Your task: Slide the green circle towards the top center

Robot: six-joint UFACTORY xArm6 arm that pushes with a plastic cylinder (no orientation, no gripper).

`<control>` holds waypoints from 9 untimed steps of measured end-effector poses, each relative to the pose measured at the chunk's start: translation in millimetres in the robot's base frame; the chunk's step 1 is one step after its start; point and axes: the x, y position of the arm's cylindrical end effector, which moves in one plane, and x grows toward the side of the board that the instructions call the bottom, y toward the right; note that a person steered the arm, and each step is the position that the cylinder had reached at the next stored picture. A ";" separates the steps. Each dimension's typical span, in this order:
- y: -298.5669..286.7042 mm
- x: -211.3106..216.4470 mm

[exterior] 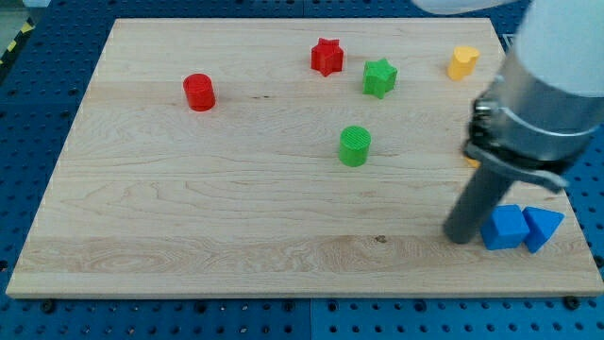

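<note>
The green circle [355, 145] stands near the middle of the wooden board [189, 217], a little right of centre. My tip [461, 237] rests on the board at the lower right, well to the right of and below the green circle, just left of the blue cube [505, 227]. The rod rises to the arm's grey housing [543, 90] at the view's right.
A red star [327, 57] and a green star [379, 77] lie above the green circle near the top. A red cylinder [199, 92] is at the upper left. A yellow block [462, 62] is at the upper right. A blue triangle [542, 227] touches the blue cube's right.
</note>
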 end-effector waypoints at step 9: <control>-82.4 -151.7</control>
